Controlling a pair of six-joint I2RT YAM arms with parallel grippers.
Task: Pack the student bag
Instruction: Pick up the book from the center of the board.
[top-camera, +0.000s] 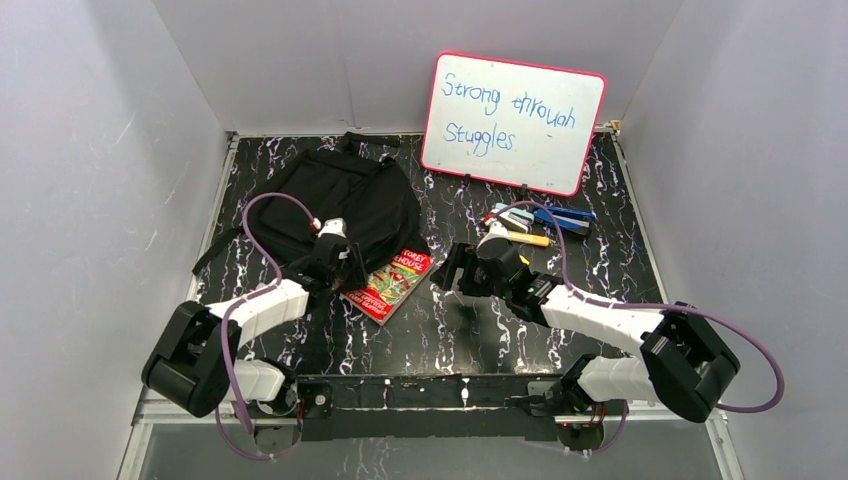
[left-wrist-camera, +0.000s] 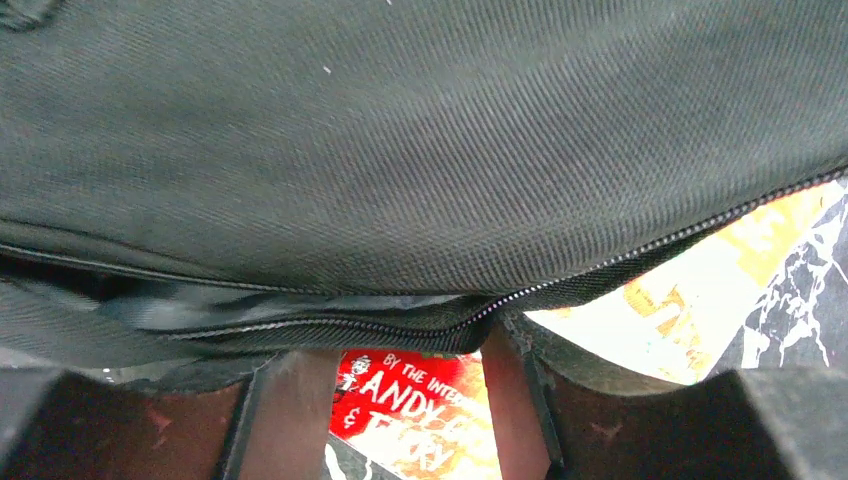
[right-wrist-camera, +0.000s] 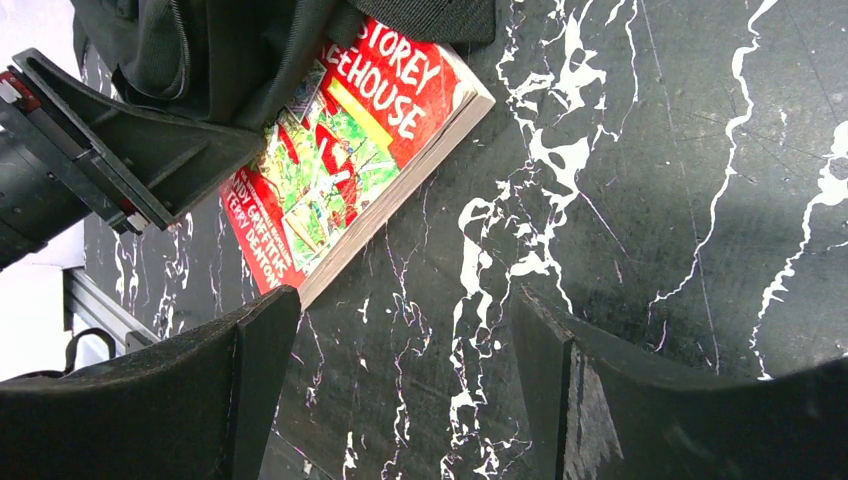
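- Black fabric: the student bag (top-camera: 340, 195) lies flat on the far-left part of the worktop (top-camera: 450, 340), its straps trailing toward the left wall and the back.
- Red paperback book (top-camera: 390, 285): it lies face up just in front of the bag's near-right corner. In the right wrist view the bag (right-wrist-camera: 230, 50) overlaps the book's (right-wrist-camera: 350, 160) upper corner.
- Left claw (top-camera: 335, 262): it sits low at the bag's near edge, where bag and book meet.
- Left wrist view: the claw (left-wrist-camera: 400, 370) stands released and its jaws are apart. The book's red cover (left-wrist-camera: 420, 400) shows in the gap between them.
- Same view: the bag's zipped edge (left-wrist-camera: 400, 150) runs across both fingertips and drapes over them. No fabric can be seen pinched between the fingers.
- Right claw (top-camera: 452, 272): it hangs near the middle of the worktop, just to the right of the book and clear of it.
- Right wrist view: the claw (right-wrist-camera: 405, 300) is released, jaws wide. Only the black, white-veined worktop (right-wrist-camera: 650, 200) lies between the fingers, and the book is beyond the left one.
- Whiteboard (top-camera: 512, 122): pink-framed, it leans against the back wall just right of the middle and carries blue handwriting.
- Stationery pile (top-camera: 540, 222): a small heap of blue, yellow and dark items lies in front of the whiteboard, well apart from the bag. The single pieces are too small to tell.
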